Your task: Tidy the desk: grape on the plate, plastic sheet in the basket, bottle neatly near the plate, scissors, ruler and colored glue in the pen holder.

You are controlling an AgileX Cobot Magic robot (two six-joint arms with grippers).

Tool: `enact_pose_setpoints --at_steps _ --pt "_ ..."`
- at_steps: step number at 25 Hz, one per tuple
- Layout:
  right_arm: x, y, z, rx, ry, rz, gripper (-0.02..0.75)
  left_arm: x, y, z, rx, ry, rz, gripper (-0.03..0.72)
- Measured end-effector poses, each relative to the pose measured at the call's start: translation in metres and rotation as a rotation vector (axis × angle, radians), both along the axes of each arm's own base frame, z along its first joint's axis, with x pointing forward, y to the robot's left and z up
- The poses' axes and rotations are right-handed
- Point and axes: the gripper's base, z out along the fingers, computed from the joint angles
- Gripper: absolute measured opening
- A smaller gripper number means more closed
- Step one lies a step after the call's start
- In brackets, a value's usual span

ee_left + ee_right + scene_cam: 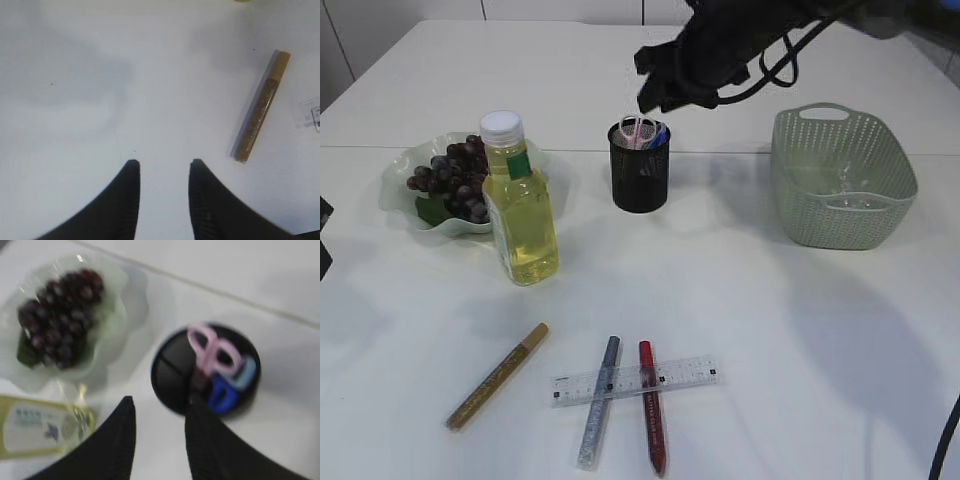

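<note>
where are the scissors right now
The scissors stand handles-up in the black pen holder, centre-back of the table in the exterior view, between the bottle and the green basket.

Black mesh pen holder (pixel 640 172), perforated matt plastic basket (pixel 842 178), clear glossy ruler (pixel 635 381), glittery glue sticks (pixel 651 419), smooth white surface (pixel 800 330).

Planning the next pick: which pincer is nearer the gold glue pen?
Left. The left pincer hovers open over bare table just beside the gold glue pen. The right pincer is far off, above the pen holder.
</note>
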Motion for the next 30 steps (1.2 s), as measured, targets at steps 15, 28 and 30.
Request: enact_pose_setpoints --at_steps 15,28,30 --pt "-0.068 0.002 0.044 -0.253 0.294 -0.097 0.279 -0.001 0.000 0.000 0.001 0.008 -0.001 0.242" --pt "-0.165 0.017 0.020 -0.469 0.430 0.084 0.279 0.001 0.000 0.000 -0.004 -0.006 0.002 0.242" --pt "-0.179 0.023 0.009 -0.505 0.451 0.148 0.279 0.001 -0.001 0.000 -0.015 -0.011 0.006 0.242"
